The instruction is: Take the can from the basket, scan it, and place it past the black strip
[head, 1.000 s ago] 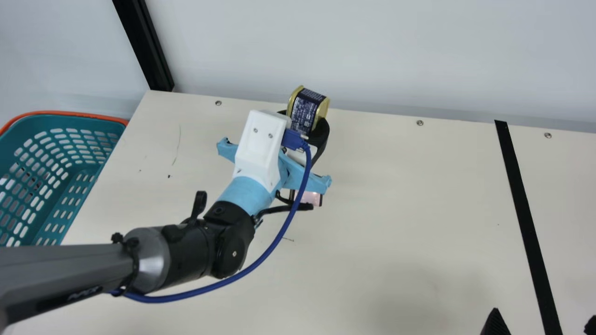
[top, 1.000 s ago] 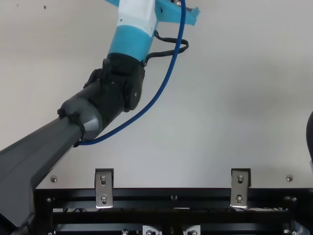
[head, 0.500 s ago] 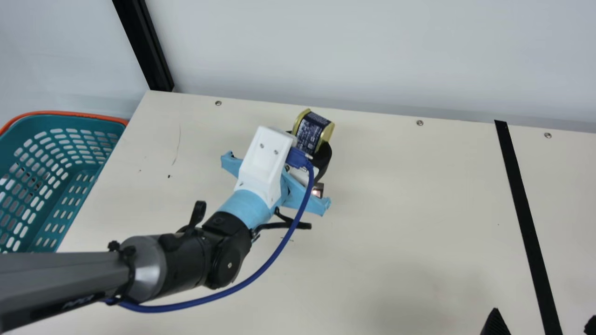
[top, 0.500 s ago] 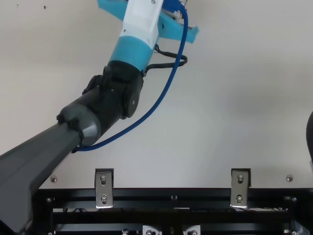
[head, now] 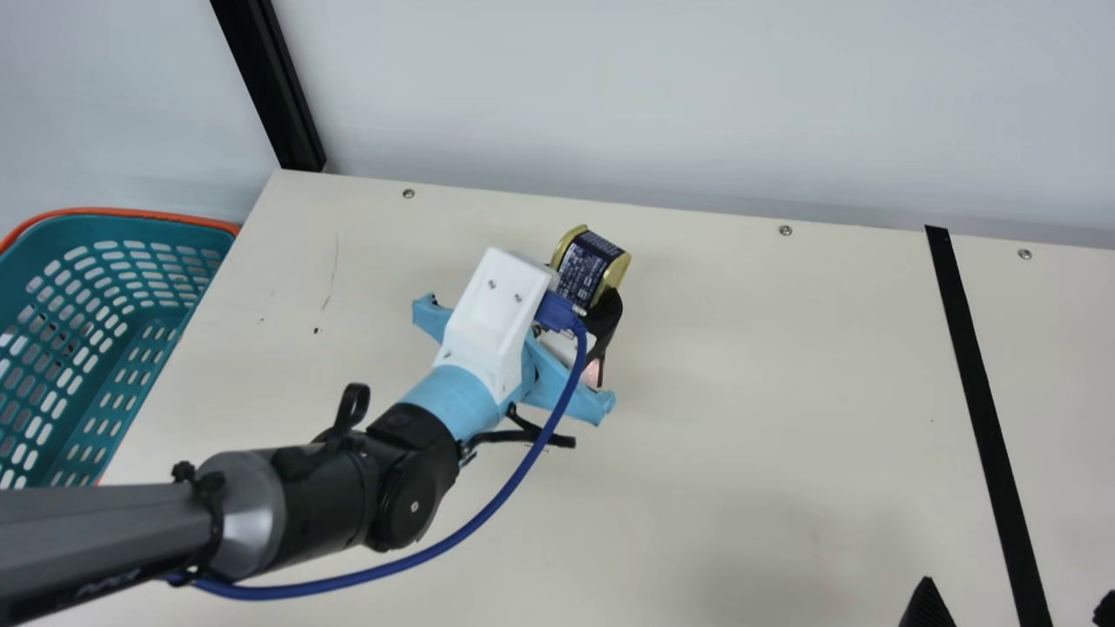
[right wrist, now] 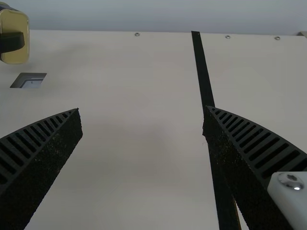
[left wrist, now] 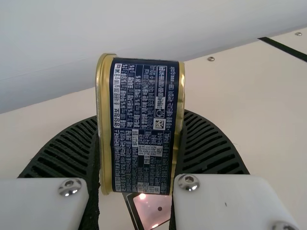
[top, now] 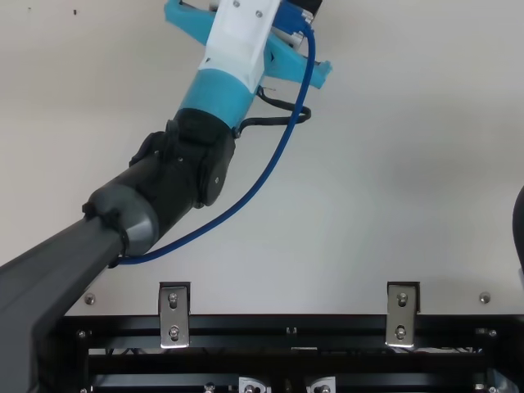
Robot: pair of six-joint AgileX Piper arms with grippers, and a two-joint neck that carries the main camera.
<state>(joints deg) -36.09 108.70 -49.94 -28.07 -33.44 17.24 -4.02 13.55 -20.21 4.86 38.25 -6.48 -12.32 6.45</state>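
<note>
While the left gripper (left wrist: 140, 116) clamps the can (left wrist: 144, 158) near the lit scanner window (head: 593, 373), well left of the black strip (head: 980, 392), the scan probably wants a slow, steady pass, barcode turned toward the glass and clear of the fingers. Gold-rimmed metal with rounded corners wears a smooth, dark blue label; the right gripper (right wrist: 142, 109) stands wide apart, ribbed and black. The basket (head: 157, 215) at left is slotted teal plastic.

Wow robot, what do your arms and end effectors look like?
My left arm is grey and black, with a light-blue collar, a white cover and a blue cable. My left end effector and right end effector have black ribbed fingers and white bases with screws.
</note>
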